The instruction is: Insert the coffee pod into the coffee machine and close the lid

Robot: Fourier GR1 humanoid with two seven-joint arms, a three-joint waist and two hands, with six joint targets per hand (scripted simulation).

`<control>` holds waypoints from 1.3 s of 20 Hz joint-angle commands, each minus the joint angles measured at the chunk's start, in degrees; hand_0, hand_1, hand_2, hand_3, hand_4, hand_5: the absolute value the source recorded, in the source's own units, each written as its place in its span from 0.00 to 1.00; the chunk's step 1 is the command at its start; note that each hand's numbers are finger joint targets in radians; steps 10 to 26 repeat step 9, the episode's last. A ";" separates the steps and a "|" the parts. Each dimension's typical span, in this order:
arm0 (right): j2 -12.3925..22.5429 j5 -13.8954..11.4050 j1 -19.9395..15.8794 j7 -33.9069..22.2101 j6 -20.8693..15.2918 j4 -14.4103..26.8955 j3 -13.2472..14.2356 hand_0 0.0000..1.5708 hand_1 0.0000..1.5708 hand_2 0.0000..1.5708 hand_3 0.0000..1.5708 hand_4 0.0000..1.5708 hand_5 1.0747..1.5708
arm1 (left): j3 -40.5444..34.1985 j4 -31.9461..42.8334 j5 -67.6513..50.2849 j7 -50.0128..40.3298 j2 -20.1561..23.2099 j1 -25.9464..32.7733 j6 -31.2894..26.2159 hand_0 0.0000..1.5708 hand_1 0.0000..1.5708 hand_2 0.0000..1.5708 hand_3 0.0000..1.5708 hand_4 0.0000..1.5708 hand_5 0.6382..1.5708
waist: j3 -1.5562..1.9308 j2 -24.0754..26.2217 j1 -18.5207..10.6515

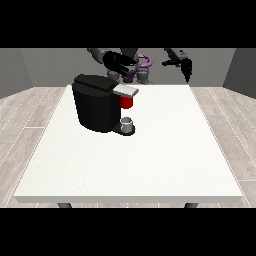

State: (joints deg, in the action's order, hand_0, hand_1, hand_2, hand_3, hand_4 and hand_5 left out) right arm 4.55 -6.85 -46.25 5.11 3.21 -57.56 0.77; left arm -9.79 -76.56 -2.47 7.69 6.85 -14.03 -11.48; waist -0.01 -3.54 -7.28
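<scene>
Hovering above the back of the coffee machine (97,102), the robot hand at the view's left (119,62) stretched its dark fingers out toward three o'clock, released and grasping nothing. The robot hand at the view's right (184,66) hung in the air well apart from it, near the far corner of the counter (150,160) at about two o'clock from the machine; its fingers pointed down toward six o'clock, straight and likewise released. Below the first hand, the black machine stood on the counter's far left part, with its grey lid (125,90) jutting out toward three o'clock. A red thing at the machine (126,102) sat just under that lid. Beneath it, at six o'clock from the red thing, a small grey thing (127,123) rested on the machine's dark base; whether this was the coffee pod could not be told.
</scene>
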 commanded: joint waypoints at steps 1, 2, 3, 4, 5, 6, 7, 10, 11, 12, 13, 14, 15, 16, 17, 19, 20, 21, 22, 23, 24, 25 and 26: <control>-4.32 1.63 5.45 2.58 0.02 -2.67 -5.15 0.00 0.00 0.00 0.00 0.11 1.00 | 0.66 1.13 1.16 1.46 -1.98 1.10 2.42 0.00 0.00 0.00 0.00 0.12 1.00 | 0.01 3.37 1.77; -4.37 3.09 7.76 3.73 -0.32 -3.56 -5.15 0.00 0.00 0.00 0.00 0.16 1.00 | 0.70 0.47 1.11 1.49 -0.22 2.66 0.43 0.00 0.00 0.00 0.00 0.13 1.00 | 0.01 5.17 1.58; -4.40 4.56 10.15 4.37 -0.29 -4.29 -7.93 0.00 0.00 0.00 0.00 0.22 1.00 | 2.25 0.58 1.94 2.19 -2.25 3.81 1.23 0.00 0.00 0.00 0.00 0.12 1.00 | 0.02 6.26 1.30; -4.43 6.45 10.94 1.97 -0.13 -6.98 -9.53 0.00 0.00 0.00 0.00 0.18 1.00 | -1.85 3.95 0.49 2.01 0.29 0.14 2.27 0.00 0.00 0.00 0.00 0.11 1.00 | 0.00 6.48 5.16; -4.46 8.54 15.39 6.73 -0.77 -7.23 -10.67 0.00 0.00 0.00 0.00 0.17 1.00 | 0.05 2.67 1.46 2.47 -1.12 1.83 2.38 0.00 0.00 0.00 0.00 0.09 1.00 | 0.02 6.47 4.15; -4.48 10.71 16.15 4.38 -0.85 -8.22 -9.17 0.00 0.00 0.00 0.00 0.18 1.00 | 0.42 2.68 0.59 1.66 -1.21 3.71 0.86 0.00 0.00 0.00 0.00 0.13 1.00 | 0.02 8.84 4.80; -4.49 11.03 18.06 4.76 -3.60 -7.53 -10.20 0.00 0.00 0.00 0.00 0.18 1.00 | 2.93 1.23 1.32 0.43 -4.62 3.93 2.51 0.00 0.00 0.00 0.00 0.16 1.00 | 0.03 9.29 3.91; -4.51 12.36 22.59 5.13 -3.26 -11.49 -12.52 0.00 0.00 0.00 0.00 0.10 1.00 | -1.28 5.35 0.84 6.35 -0.74 5.30 1.60 0.00 0.00 0.00 0.00 0.12 1.00 | 0.00 9.01 8.37; -4.51 12.36 22.59 5.13 -3.26 -11.49 -12.52 0.00 0.00 0.00 0.00 0.10 1.00 | -1.28 5.35 0.84 6.35 -0.74 5.30 1.60 0.00 0.00 0.00 0.00 0.12 1.00 | 0.00 9.01 8.37; -4.51 12.36 22.59 5.13 -3.26 -11.49 -12.52 0.00 0.00 0.00 0.00 0.10 1.00 | -1.28 5.35 0.84 6.35 -0.74 5.30 1.60 0.00 0.00 0.00 0.00 0.12 1.00 | 0.00 9.01 8.37; -4.51 12.36 22.59 5.13 -3.26 -11.49 -12.52 0.00 0.00 0.00 0.00 0.10 1.00 | -1.28 5.35 0.84 6.35 -0.74 5.30 1.60 0.00 0.00 0.00 0.00 0.12 1.00 | 0.00 9.01 8.37; -4.51 12.36 22.59 5.13 -3.26 -11.49 -12.52 0.00 0.00 0.00 0.00 0.10 1.00 | -1.28 5.35 0.84 6.35 -0.74 5.30 1.60 0.00 0.00 0.00 0.00 0.12 1.00 | 0.00 9.01 8.37; -4.51 12.36 22.59 5.13 -3.26 -11.49 -12.52 0.00 0.00 0.00 0.00 0.10 1.00 | -1.28 5.35 0.84 6.35 -0.74 5.30 1.60 0.00 0.00 0.00 0.00 0.12 1.00 | 0.00 9.01 8.37; -4.51 12.36 22.59 5.13 -3.26 -11.49 -12.52 0.00 0.00 0.00 0.00 0.10 1.00 | -1.28 5.35 0.84 6.35 -0.74 5.30 1.60 0.00 0.00 0.00 0.00 0.12 1.00 | 0.00 9.01 8.37; -4.51 12.36 22.59 5.13 -3.26 -11.49 -12.52 0.00 0.00 0.00 0.00 0.10 1.00 | -1.28 5.35 0.84 6.35 -0.74 5.30 1.60 0.00 0.00 0.00 0.00 0.12 1.00 | 0.00 9.01 8.37; -4.51 12.36 22.59 5.13 -3.26 -11.49 -12.52 0.00 0.00 0.00 0.00 0.10 1.00 | -1.28 5.35 0.84 6.35 -0.74 5.30 1.60 0.00 0.00 0.00 0.00 0.12 1.00 | 0.00 9.01 8.37; -4.51 12.36 22.59 5.13 -3.26 -11.49 -12.52 0.00 0.00 0.00 0.00 0.10 1.00 | -1.28 5.35 0.84 6.35 -0.74 5.30 1.60 0.00 0.00 0.00 0.00 0.12 1.00 | 0.00 9.01 8.37; -4.51 12.36 22.59 5.13 -3.26 -11.49 -12.52 0.00 0.00 0.00 0.00 0.10 1.00 | -1.28 5.35 0.84 6.35 -0.74 5.30 1.60 0.00 0.00 0.00 0.00 0.12 1.00 | 0.00 9.01 8.37; -4.51 12.36 22.59 5.13 -3.26 -11.49 -12.52 0.00 0.00 0.00 0.00 0.10 1.00 | -1.28 5.35 0.84 6.35 -0.74 5.30 1.60 0.00 0.00 0.00 0.00 0.12 1.00 | 0.00 9.01 8.37; -4.51 12.36 22.59 5.13 -3.26 -11.49 -12.52 0.00 0.00 0.00 0.00 0.10 1.00 | -1.28 5.35 0.84 6.35 -0.74 5.30 1.60 0.00 0.00 0.00 0.00 0.12 1.00 | 0.00 9.01 8.37; -4.51 12.36 22.59 5.13 -3.26 -11.49 -12.52 0.00 0.00 0.00 0.00 0.10 1.00 | -1.28 5.35 0.84 6.35 -0.74 5.30 1.60 0.00 0.00 0.00 0.00 0.12 1.00 | 0.00 9.01 8.37; -4.51 12.36 22.59 5.13 -3.26 -11.49 -12.52 0.00 0.00 0.00 0.00 0.10 1.00 | -1.28 5.35 0.84 6.35 -0.74 5.30 1.60 0.00 0.00 0.00 0.00 0.12 1.00 | 0.00 9.01 8.37; -4.51 12.36 22.59 5.13 -3.26 -11.49 -12.52 0.00 0.00 0.00 0.00 0.10 1.00 | -1.28 5.35 0.84 6.35 -0.74 5.30 1.60 0.00 0.00 0.00 0.00 0.12 1.00 | 0.00 9.01 8.37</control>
